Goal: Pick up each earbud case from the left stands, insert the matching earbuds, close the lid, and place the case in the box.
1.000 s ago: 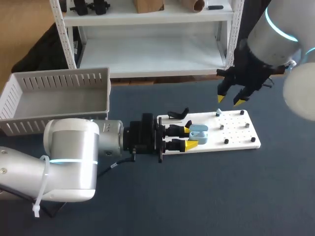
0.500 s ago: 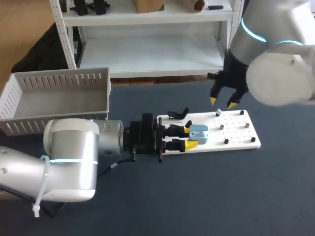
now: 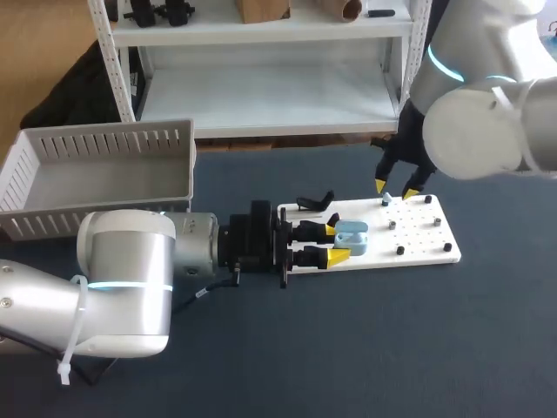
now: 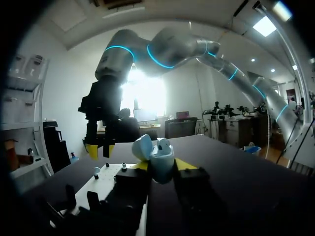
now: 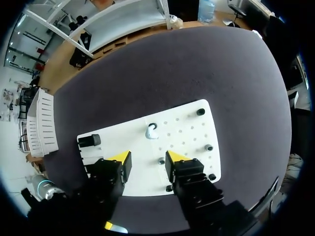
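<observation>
A light blue earbud case (image 3: 352,235) with its lid up sits over the left end of the white board (image 3: 422,237), and my left gripper (image 3: 337,244) is shut on it. The left wrist view shows the case (image 4: 158,156) pinched between the yellow tips of that gripper (image 4: 162,165). A small pale blue earbud (image 3: 385,200) stands on the board's far edge. My right gripper (image 3: 396,187) hangs open just above it. In the right wrist view the earbud (image 5: 151,131) lies ahead of the open gripper (image 5: 147,157), untouched.
A grey slatted box (image 3: 104,174) stands at the back left of the table. A black stand (image 3: 315,203) sits at the board's left far corner, and several short black pegs (image 5: 208,147) dot the board's right part. Dark table surface surrounds the board.
My right gripper has swung left and come down closer to the board's far edge, over the earbud. The left arm and the case have stayed still.
</observation>
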